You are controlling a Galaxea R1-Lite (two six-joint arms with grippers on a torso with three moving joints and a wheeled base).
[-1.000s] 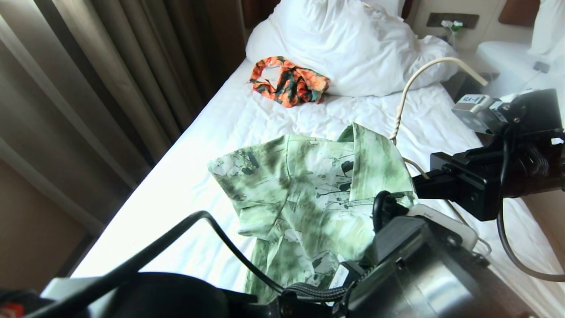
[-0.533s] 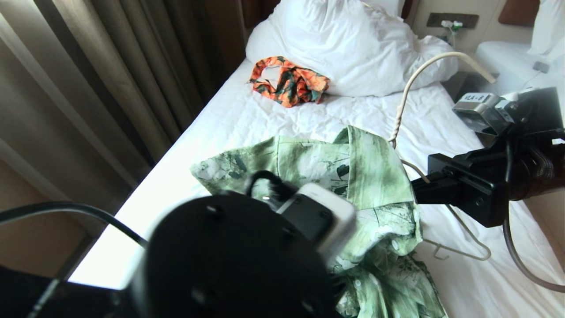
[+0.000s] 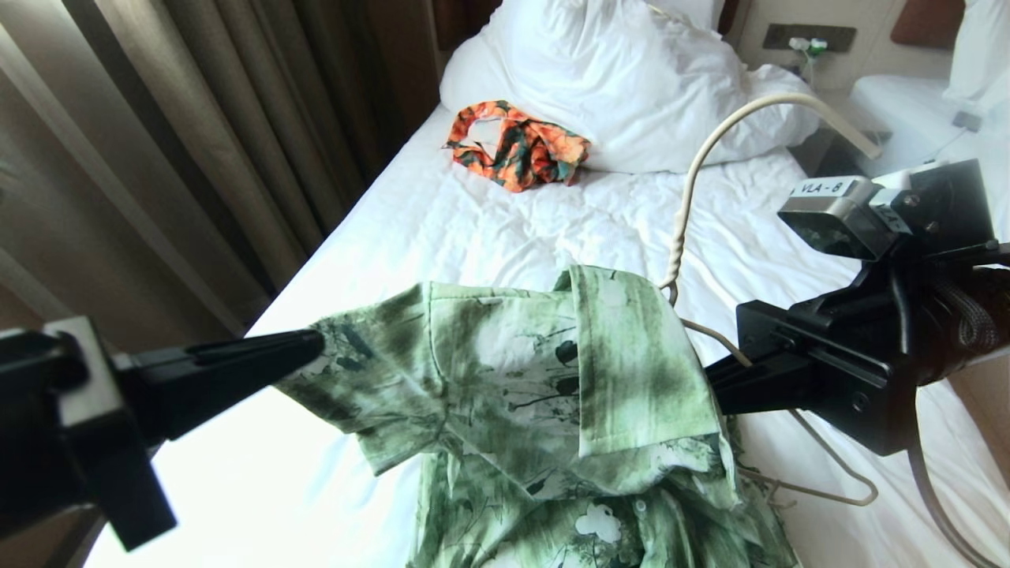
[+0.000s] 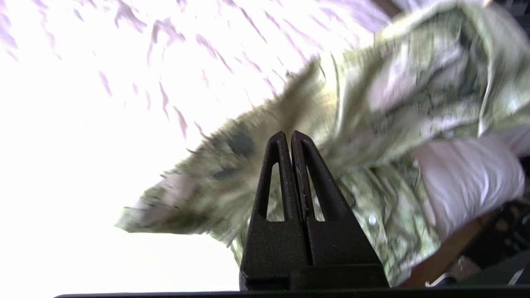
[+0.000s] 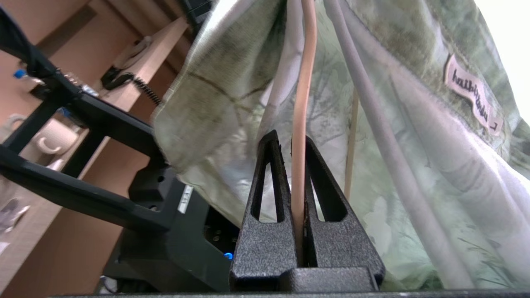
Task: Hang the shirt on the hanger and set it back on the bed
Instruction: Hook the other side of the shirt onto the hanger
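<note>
The left tool [image 3: 312, 347] has swung out and pinched the sleeve of the green flower-print shirt [image 3: 521, 394], now lifted above the white-sheeted bed [image 3: 489, 229]; the right tool [image 5: 295, 153] clamps the cream wire hanger [image 3: 694, 166], so threading can proceed

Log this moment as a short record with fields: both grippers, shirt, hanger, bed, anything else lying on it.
left gripper: shut, tip at the sleeve edge of the shirt; whether it pinches cloth cannot be told
right gripper: shut on the hanger, under the shirt's collar side
shirt: partly draped over the hanger, lower part bunched on the bed
hanger: hook up, one shoulder inside the shirt, the other bare
orange patterned garment: by the white duvet, untouched
</note>
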